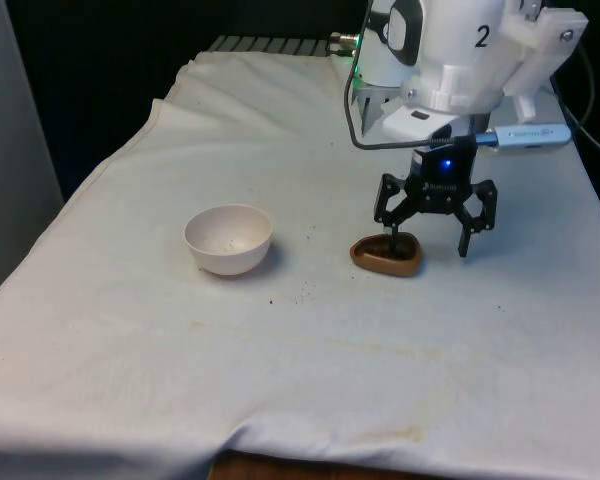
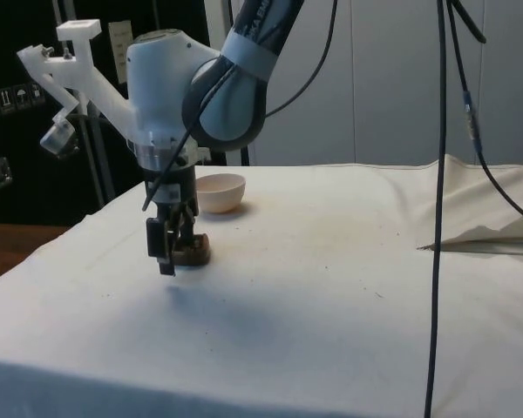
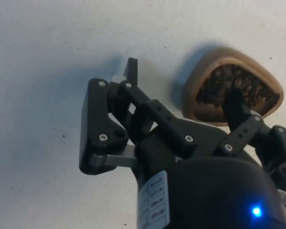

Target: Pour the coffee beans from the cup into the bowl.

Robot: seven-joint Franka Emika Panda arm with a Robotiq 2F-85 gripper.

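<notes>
A few dark specks (image 1: 302,291) are seen scattered on the white cloth (image 1: 310,380) nearest the front camera. Farther back, the brown cup (image 1: 385,257) is set toward the front view's right, coffee beans (image 3: 233,88) piled inside it. The gripper (image 1: 427,243) is spread wide, one finger dipped into the cup and partly hidden there, the other outside it. The white bowl (image 1: 228,238) stands well apart, to the front view's left.

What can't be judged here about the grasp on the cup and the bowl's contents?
- Front view: whether the finger inside the brown cup touches the beans; too small.
- Side view: cup partly hidden behind the gripper.
- Bowl: specks inside, too small to identify.
</notes>
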